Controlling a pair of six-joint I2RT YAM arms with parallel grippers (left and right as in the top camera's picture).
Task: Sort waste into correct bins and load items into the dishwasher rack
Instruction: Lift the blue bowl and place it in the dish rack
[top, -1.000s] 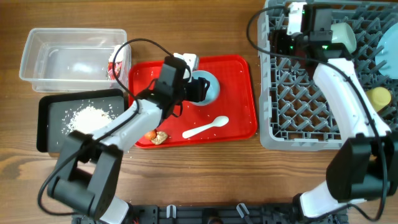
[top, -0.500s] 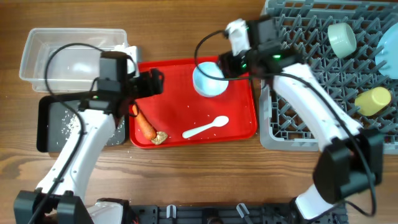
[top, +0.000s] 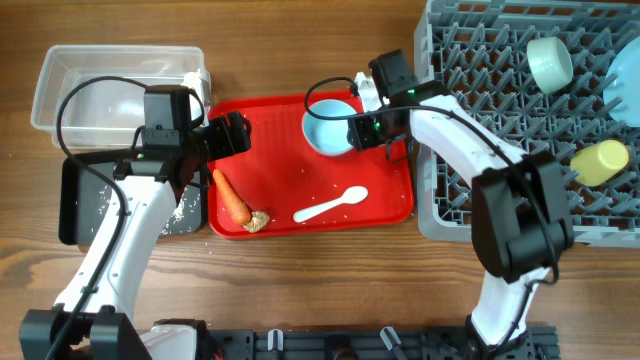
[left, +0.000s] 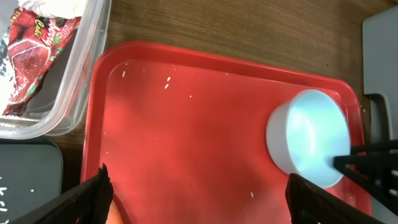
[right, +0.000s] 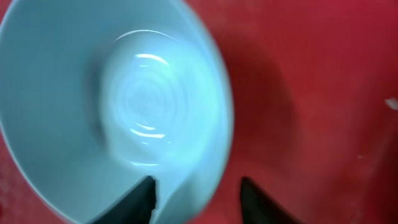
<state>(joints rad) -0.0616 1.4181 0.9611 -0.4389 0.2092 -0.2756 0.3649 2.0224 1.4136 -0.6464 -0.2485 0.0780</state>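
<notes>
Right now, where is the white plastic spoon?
In the overhead view, the white plastic spoon lies on the flat red tray, right of the small orange carrot.

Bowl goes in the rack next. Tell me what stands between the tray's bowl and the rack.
My right gripper does. The bowl sits near the dishwasher rack, with the rim of the red tray and the rack's wall between.
</notes>
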